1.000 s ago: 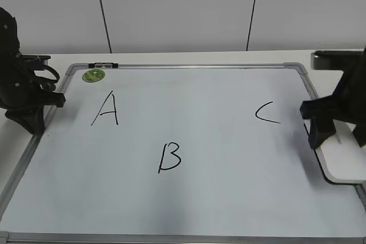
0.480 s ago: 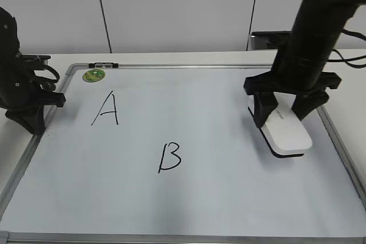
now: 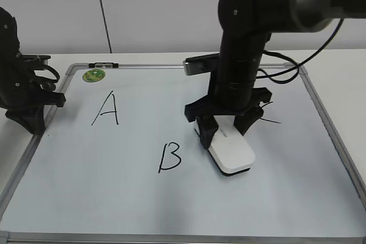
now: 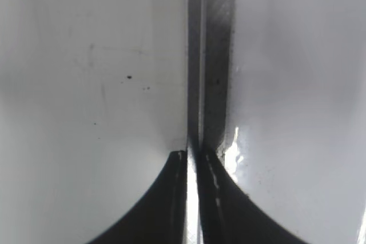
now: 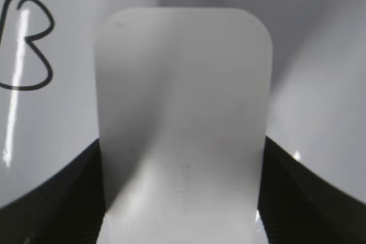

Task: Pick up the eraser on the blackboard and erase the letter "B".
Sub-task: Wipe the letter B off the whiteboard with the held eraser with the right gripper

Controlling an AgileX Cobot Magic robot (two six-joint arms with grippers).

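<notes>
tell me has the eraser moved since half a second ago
Yes. The eraser, held in the right gripper, has shifted left across the whiteboard, from near the right frame edge to just right of the letter B.

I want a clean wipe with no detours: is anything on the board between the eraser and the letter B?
Nothing visible. The right claw grips the eraser just right of the letter B, with only bare blackboard between them. The green magnet and the A sit well off that path.
</notes>
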